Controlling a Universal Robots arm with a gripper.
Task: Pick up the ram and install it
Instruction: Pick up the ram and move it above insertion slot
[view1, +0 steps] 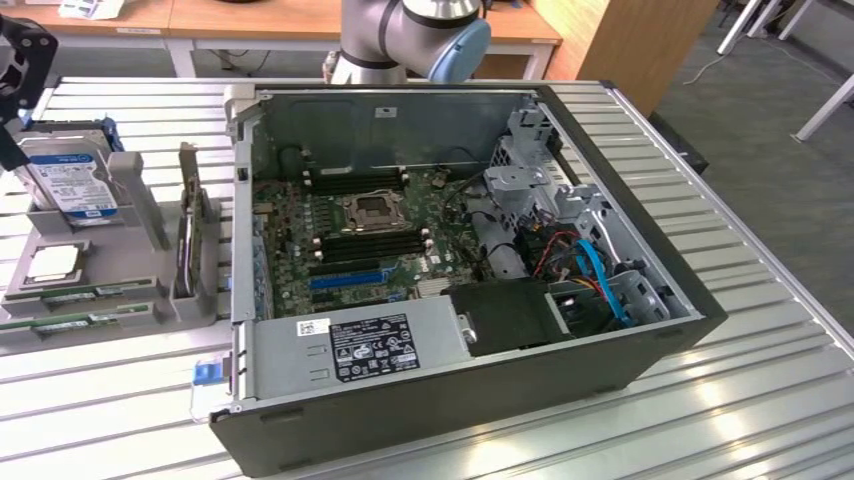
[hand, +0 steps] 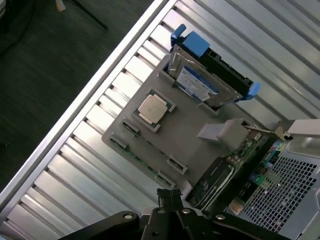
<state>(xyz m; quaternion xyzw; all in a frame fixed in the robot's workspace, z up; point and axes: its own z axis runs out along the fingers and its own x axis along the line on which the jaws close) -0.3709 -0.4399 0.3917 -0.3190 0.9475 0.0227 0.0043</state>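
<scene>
Tool (hand: 168, 196) pinched shut, empty, above gray holder tray (hand: 192, 125); ram (view1: 83, 293) lies slotted at the exterior view's lower left, seemingly staged for pickup.

The robot arm (view1: 407, 35) is cut off by the top edge of the exterior view. At lower left, a ram (view1: 70, 323) stick in the gray holder (view1: 134, 240) reaches the left edge, its chips too small to tell. On the power supply label (view1: 374, 345), the print is too small to read.

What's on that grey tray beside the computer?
The tray holds a silver processor chip, a blue-framed hard drive, an upright dark card and green ram sticks along its edge. Their undersides are hidden.
</scene>
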